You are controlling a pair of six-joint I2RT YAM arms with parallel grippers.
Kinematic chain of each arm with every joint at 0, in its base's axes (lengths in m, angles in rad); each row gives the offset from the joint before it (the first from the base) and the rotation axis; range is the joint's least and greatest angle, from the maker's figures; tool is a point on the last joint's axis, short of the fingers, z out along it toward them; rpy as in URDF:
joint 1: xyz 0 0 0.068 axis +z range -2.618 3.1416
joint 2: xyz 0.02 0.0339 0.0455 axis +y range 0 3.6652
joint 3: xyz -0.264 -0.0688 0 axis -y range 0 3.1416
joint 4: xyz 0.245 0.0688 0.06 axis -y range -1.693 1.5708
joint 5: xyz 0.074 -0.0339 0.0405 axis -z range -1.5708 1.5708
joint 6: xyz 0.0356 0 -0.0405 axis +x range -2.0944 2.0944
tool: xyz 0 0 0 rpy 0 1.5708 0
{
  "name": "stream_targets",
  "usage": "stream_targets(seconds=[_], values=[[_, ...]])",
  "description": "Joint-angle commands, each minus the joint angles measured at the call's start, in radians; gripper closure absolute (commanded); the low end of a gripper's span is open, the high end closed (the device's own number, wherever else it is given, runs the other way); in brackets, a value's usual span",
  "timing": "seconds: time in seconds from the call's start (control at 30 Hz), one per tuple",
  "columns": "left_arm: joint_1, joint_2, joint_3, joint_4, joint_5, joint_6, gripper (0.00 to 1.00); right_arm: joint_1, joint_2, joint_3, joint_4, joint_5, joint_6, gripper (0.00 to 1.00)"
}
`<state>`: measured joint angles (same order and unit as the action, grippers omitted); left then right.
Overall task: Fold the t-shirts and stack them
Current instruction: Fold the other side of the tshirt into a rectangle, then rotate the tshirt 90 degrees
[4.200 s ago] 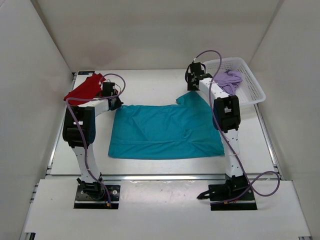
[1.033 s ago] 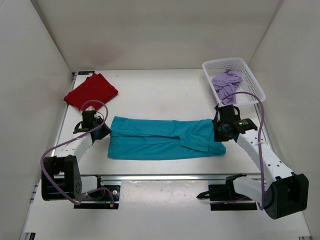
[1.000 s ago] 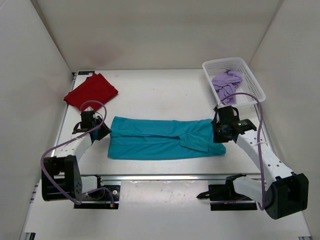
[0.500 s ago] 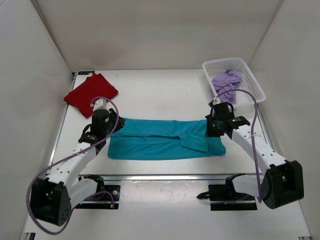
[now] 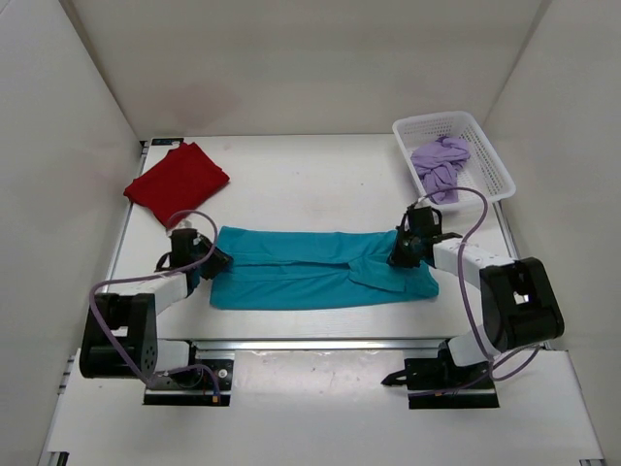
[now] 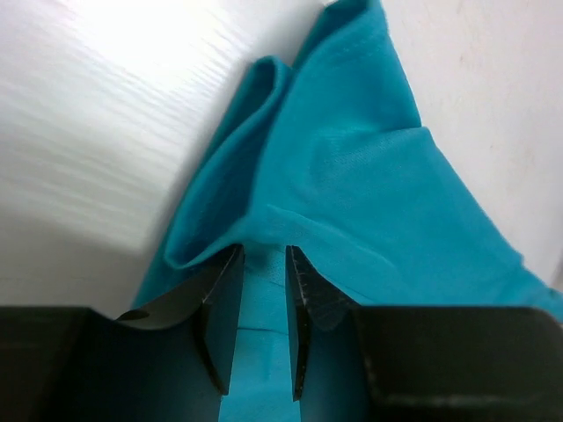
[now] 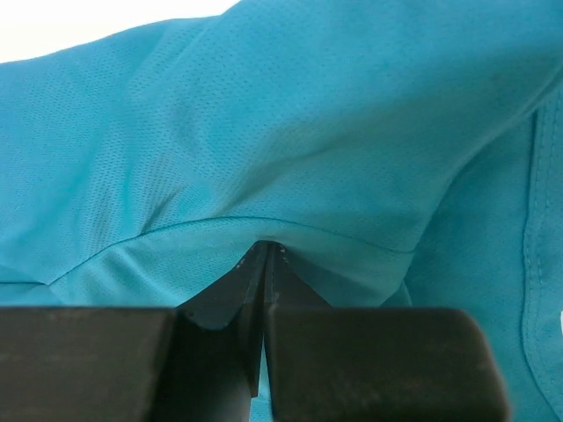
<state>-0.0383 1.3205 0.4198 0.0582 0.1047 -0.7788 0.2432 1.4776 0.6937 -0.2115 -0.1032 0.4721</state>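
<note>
right gripper (image 7: 266, 251) pinched shut on teal-blue shirt (image 7: 290, 132), cloth fold lifted over fingertips (image 7: 230, 286), seam at right.

A: What lies where?
B: I see the spread t-shirt (image 5: 310, 272) mid-frame on the surface (image 5: 310, 180), the folded t-shirt (image 5: 177, 182) upper left, and the bunched t-shirt (image 5: 439, 163) in the basket (image 5: 501, 177) upper right.
A: End effectors?
B: My left end effector (image 5: 215, 262) is at its left end, my right end effector (image 5: 396, 255) at its right.
</note>
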Motion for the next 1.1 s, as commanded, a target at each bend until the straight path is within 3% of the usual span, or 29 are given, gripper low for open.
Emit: stream_targets(seconds=[0.0, 0.17, 0.27, 0.37, 0.43, 0.47, 0.53, 0.57, 0.6, 0.77, 0.87, 0.93, 1.07], values=[[0.118, -0.017, -0.091, 0.048, 0.111, -0.036, 0.63, -0.002, 0.082, 0.019, 0.089, 0.019, 0.025, 1.00], [0.209, -0.130, -0.108, -0.003, 0.153, -0.040, 0.60, 0.018, 0.300, 0.208, 0.064, 0.001, 0.010, 1.00], [0.238, -0.257, -0.096, -0.058, 0.187, -0.046, 0.59, 0.030, 0.477, 0.427, 0.026, -0.044, -0.007, 1.00], [0.163, -0.399, -0.079, -0.171, 0.139, -0.033, 0.55, 0.079, 0.709, 0.809, -0.116, -0.059, -0.038, 1.00], [0.094, -0.477, -0.065, -0.216, 0.087, -0.010, 0.54, 0.094, 0.886, 1.246, -0.324, -0.084, -0.062, 1.00], [0.078, -0.506, -0.052, -0.245, 0.067, 0.002, 0.54, 0.109, 1.014, 1.380, -0.391, -0.089, -0.087, 1.00], [0.052, -0.532, -0.018, -0.294, 0.032, 0.048, 0.55, 0.128, 1.282, 1.975, -0.652, -0.099, -0.111, 1.00], [0.017, -0.535, -0.018, -0.304, 0.020, 0.070, 0.55, 0.120, 1.314, 2.059, -0.657, -0.128, -0.115, 1.00], [-0.010, -0.537, -0.015, -0.307, 0.013, 0.073, 0.55, 0.110, 1.190, 1.868, -0.569, -0.156, -0.106, 1.00], [-0.174, -0.483, -0.036, -0.245, -0.039, 0.052, 0.54, 0.133, 0.693, 1.440, -0.399, -0.104, -0.182, 1.00], [-0.271, -0.446, -0.039, -0.193, -0.056, 0.039, 0.56, 0.154, 0.438, 1.157, -0.285, -0.107, -0.182, 0.88], [-0.319, -0.422, -0.029, -0.173, -0.088, 0.042, 0.56, 0.183, 0.260, 0.857, -0.150, -0.130, -0.135, 0.75], [-0.318, -0.394, 0.005, -0.199, -0.059, 0.085, 0.57, 0.307, 0.093, 0.384, 0.065, -0.153, -0.009, 0.63]])
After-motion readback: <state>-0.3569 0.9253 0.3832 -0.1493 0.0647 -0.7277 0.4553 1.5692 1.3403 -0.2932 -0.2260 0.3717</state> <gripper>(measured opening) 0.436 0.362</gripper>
